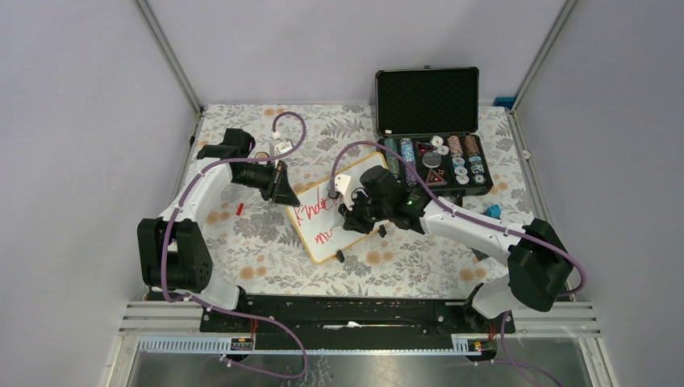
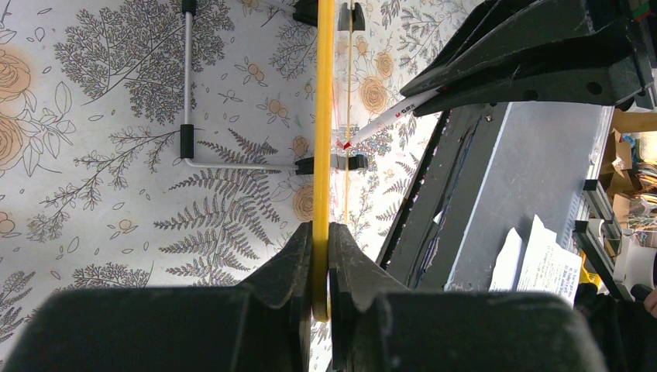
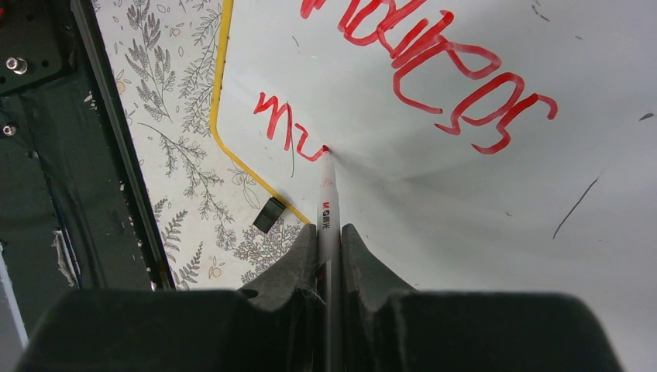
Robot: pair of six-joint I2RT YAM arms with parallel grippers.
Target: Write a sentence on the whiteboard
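From the right gripper (image 3: 329,232) outward: pinched narrow on a slim white marker pen (image 3: 326,194), gripped low near the nib, probably for control, with the red tip pressed to the face of the small white whiteboard with a bright yellow rim (image 3: 465,256). Just left of the tip, the first strokes of a second line, about "mu"; above them, the first line of the red handwritten sentence (image 3: 434,70), roughly "Kindness". Judged well under way, with most of the second word not yet written. On to the left gripper (image 2: 320,236): clamped tight on the board's rim, seen edge-on in its own view, likely to steady the tilted board against the pen's push. Beside the rim, a thin grey wire stand with black feet (image 2: 186,143), propping the board on the floral-patterned counter (image 1: 242,234). Farther out, an open black case of poker chips (image 1: 431,153) near the board's far corner, apart from the writing; a small red piece (image 1: 239,208) left of the board. Only faint dark marks on the bare white ahead of the tip.
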